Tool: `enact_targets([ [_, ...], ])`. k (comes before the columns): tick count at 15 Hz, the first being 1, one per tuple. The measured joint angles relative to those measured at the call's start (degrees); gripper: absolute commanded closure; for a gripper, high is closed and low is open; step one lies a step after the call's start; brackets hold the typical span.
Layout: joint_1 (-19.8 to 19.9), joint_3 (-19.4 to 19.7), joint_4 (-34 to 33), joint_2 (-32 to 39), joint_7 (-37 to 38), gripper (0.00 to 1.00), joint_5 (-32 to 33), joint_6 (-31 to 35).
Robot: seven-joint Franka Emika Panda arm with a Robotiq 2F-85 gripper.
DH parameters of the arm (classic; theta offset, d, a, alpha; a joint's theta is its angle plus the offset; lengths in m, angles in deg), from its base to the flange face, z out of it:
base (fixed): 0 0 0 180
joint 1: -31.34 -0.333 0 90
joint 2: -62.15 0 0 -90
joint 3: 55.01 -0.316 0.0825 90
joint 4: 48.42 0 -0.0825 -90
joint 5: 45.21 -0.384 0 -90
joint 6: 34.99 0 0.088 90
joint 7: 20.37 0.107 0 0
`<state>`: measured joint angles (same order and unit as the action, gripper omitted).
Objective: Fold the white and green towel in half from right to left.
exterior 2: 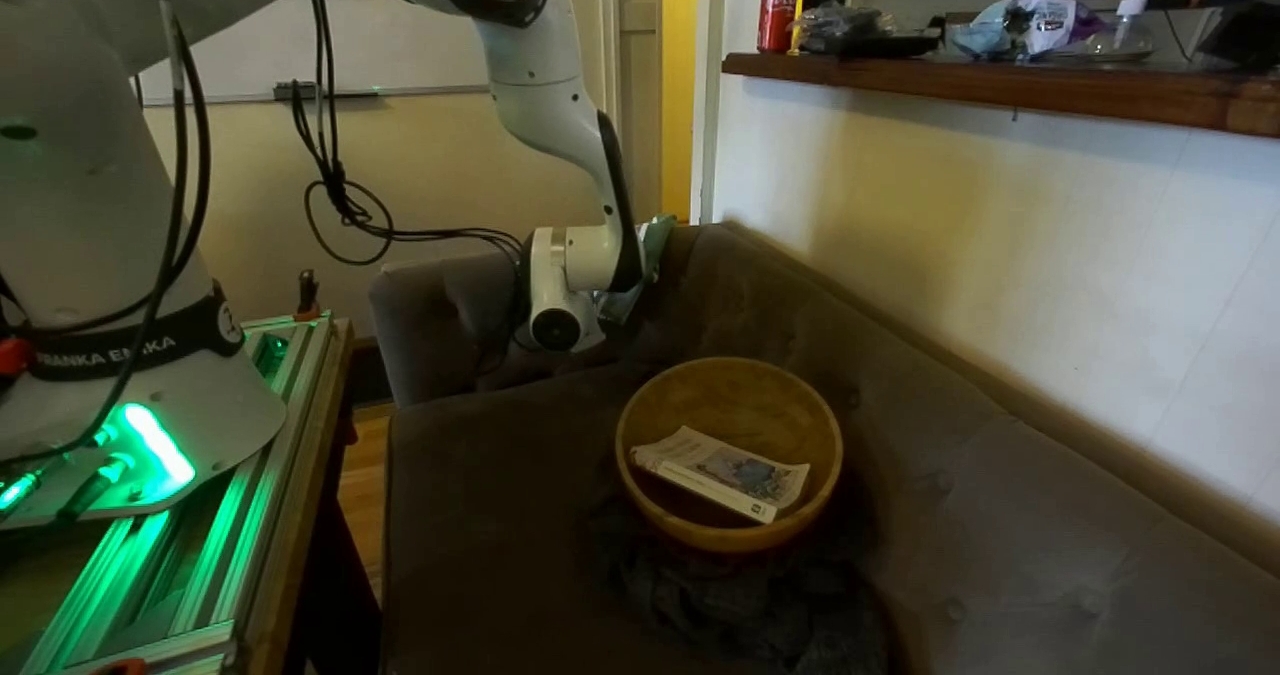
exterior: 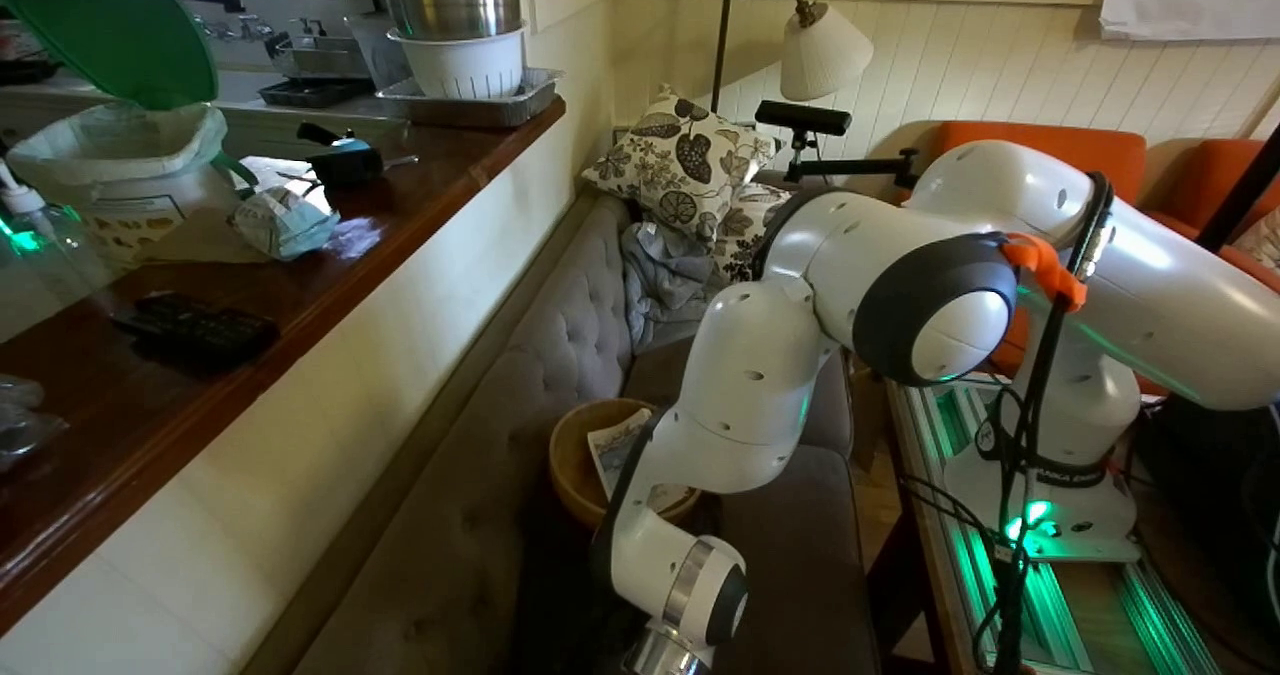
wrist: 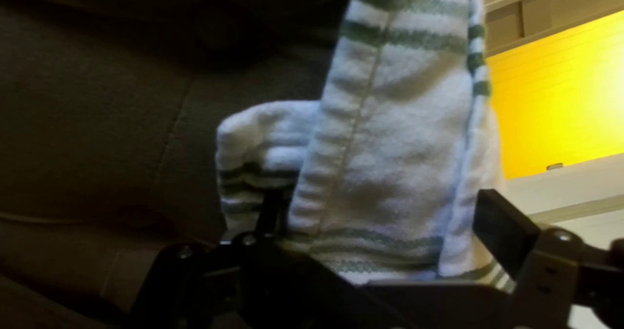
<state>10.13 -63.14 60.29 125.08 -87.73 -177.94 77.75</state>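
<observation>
Beyond the long edge of the tabletop point(exterior 2: 240, 555), a white and green towel point(wrist: 409, 109) sits between spread fingers point(wrist: 504, 231)

Past that edge, in an exterior view, the robot arm point(exterior 2: 540, 85) bends down over the far end of a grey sofa point(exterior 2: 480, 495), whose armrest point(exterior 2: 420, 325) appears just past the tabletop's far corner. The base point(exterior: 1100, 510) stands on the tabletop, set back from the long edge. In the wrist view the tool point(wrist: 380, 202) is wide, its fingers well apart, with the towel between them. The towel is at that far end of the sofa, off the tabletop; it forms a narrow strip crossed by green bands, with a shorter flap beside it, partly behind one finger. The light is poor there, and I cannot tell whether either finger touches it. On the sofa seat, across the long edge from the base, a wooden bowl point(exterior 2: 740, 395) holding a book point(exterior 2: 720, 470) appears in both exterior views. Above the sofa, a wooden ledge point(exterior 2: 1000, 85) carries a red can point(exterior 2: 777, 15).
</observation>
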Motion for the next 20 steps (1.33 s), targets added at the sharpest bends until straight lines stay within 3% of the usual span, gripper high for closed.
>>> enact_targets([
  [6, -0.71, 0.55, -4.81, 2.54, -0.77, 0.0, -2.51, 1.9],
  [7, -0.8, 0.57, -5.48, 3.03, -0.76, 0.06, -2.51, 2.06],
  [8, -0.86, 0.57, -5.94, 3.36, -0.76, 0.26, -2.51, 2.07],
  [11, -0.83, 0.58, -6.29, 3.27, -1.34, 0.49, -2.52, 2.02],
  [18, -0.43, 0.96, -3.31, -0.93, -7.66, 0.98, -4.34, 2.02],
  [20, -0.16, 0.97, -1.19, -3.48, -9.92, 1.0, -5.56, 1.95],
])
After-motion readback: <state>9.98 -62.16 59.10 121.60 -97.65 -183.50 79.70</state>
